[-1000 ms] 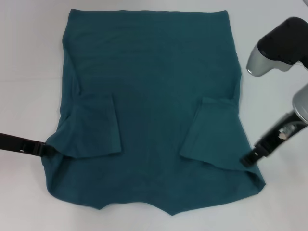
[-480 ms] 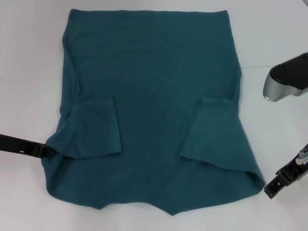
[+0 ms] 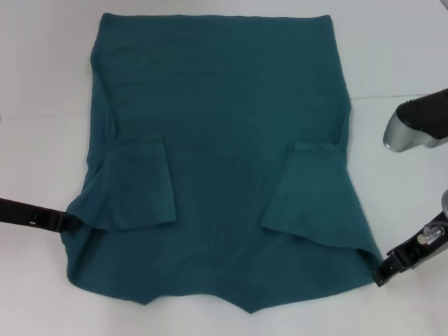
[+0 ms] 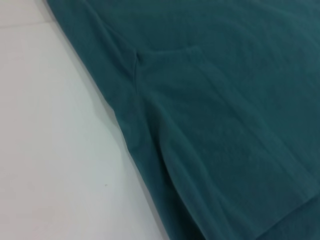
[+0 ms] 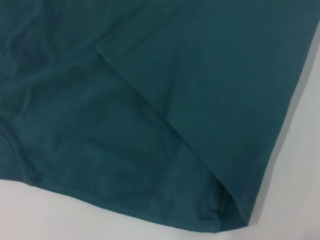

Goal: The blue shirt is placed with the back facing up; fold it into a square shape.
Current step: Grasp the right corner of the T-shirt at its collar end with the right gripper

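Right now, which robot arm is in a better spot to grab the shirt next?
Probably the right. The left gripper already sits at the shirt's edge beside the folded-in sleeve. The right gripper is also close, just touching the near corner with its jaws open, so it is the readier one.

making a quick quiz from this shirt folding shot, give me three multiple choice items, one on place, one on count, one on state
1. Where is the right gripper?
A. over the shirt's middle
B. at the near right corner of the blue shirt
C. at the far hem

2. How many sleeves lie folded inward on the shirt?
A. none
B. one
C. two

3. How does the shirt lie on the table?
A. spread flat, plain side up
B. crumpled in a heap
C. already a small square

Answers:
1 B, its tip meets that corner in the head view, while the left gripper sits at the opposite edge.
2 C, a flap lies on each side.
3 A, it lies spread flat with no lettering showing.
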`<state>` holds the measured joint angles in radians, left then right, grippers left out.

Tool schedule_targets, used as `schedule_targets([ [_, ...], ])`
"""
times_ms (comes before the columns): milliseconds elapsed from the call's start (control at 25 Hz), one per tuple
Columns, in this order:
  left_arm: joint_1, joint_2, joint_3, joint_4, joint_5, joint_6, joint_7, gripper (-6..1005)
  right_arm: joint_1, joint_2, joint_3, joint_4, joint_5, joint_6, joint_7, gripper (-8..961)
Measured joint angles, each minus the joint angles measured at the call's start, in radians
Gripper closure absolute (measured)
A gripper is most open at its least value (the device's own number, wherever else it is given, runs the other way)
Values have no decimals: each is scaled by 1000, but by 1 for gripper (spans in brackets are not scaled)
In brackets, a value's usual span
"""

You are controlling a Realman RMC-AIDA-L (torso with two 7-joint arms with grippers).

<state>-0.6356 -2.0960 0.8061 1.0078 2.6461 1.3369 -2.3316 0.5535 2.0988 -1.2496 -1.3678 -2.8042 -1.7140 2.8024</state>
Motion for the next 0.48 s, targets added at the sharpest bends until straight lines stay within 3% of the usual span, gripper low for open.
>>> schedule_targets([
  [480, 2, -1, 1, 0, 0, -1, 0, 949, -3, 1, -83, 55, -2, 91, 38, 196],
])
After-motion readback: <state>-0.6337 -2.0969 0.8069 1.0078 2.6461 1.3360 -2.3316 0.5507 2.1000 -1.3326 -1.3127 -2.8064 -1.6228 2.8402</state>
